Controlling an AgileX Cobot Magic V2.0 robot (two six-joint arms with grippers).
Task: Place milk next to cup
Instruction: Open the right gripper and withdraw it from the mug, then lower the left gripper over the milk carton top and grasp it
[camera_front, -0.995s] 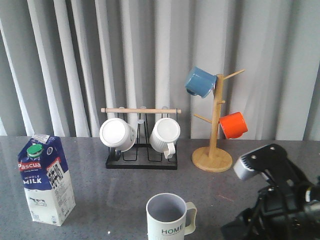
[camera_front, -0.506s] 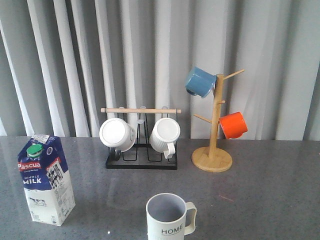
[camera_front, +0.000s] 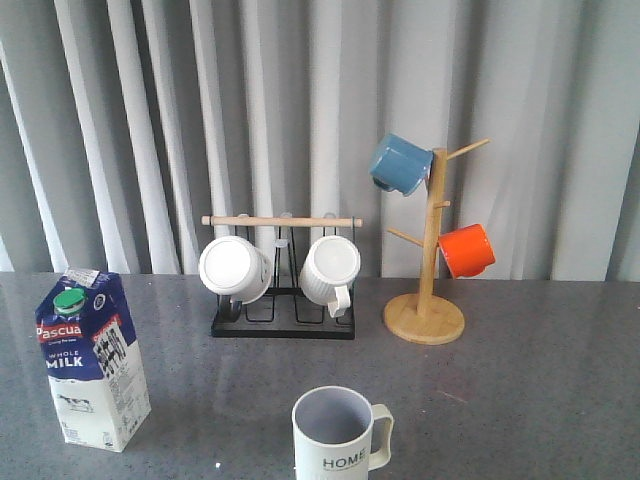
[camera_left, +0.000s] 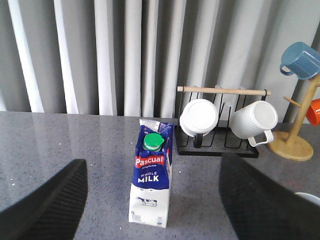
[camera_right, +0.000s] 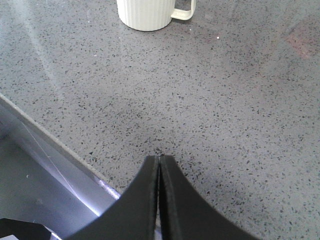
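Blue-and-white gable-top milk carton (camera_left: 151, 180) upright, well apart from off-white "HOME" mug (camera_front: 340, 436), framed between wide-open empty left gripper (camera_left: 150, 200) for approach; right gripper (camera_right: 159, 165) pinched closed, empty.

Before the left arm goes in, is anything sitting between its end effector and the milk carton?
Nothing visible does. In the left wrist view the left end effector is open, and the milk stands upright on bare table straight ahead between its fingers. The rack of white mugs sits farther back, off the path.

Blue-and-white milk (camera_front: 90, 360), green cap (camera_front: 68, 299); off-white cup (camera_front: 338, 432); grey speckled table (camera_front: 520, 380).
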